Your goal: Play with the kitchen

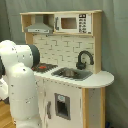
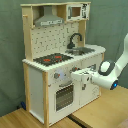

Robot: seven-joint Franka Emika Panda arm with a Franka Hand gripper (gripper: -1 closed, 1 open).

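Grey fabric backdrop behind, wooden floor [image 2: 100, 112] below. Standing on that floor against the backdrop is the kitchen [image 1: 70, 60], a tall toy unit of pale wood with white panels, seen in both exterior views; it fills the centre of the first exterior view and the left and centre of the second exterior view [image 2: 55, 65].

Upper shelf: a grey hood [image 1: 39, 27] at one end, a microwave [image 1: 72, 23] beside it. Below these runs a white brick-patterned back panel [image 1: 57, 47].

Countertop: a black-red stovetop [image 2: 51, 59] at the hood end; a sink [image 1: 71, 73] with a black curved faucet [image 1: 84, 60] rising at its rear edge, under the microwave. The countertop ends in a rounded white lip [image 1: 102, 78] beyond the sink.

Front: an oven door [image 2: 64, 96] with a dark window under the stovetop, and a white cupboard door [image 1: 62, 106] with a dark panel under the sink.

Robot arm: white links [image 1: 20, 80] occupy the first exterior view's left foreground, hiding part of the kitchen front. In the second exterior view the arm enters from the second exterior view's right, and its gripper [image 2: 76, 76] lies against the kitchen front just above the oven door, near the knobs [image 2: 56, 76]. Whether the gripper is released or clenched cannot be told.
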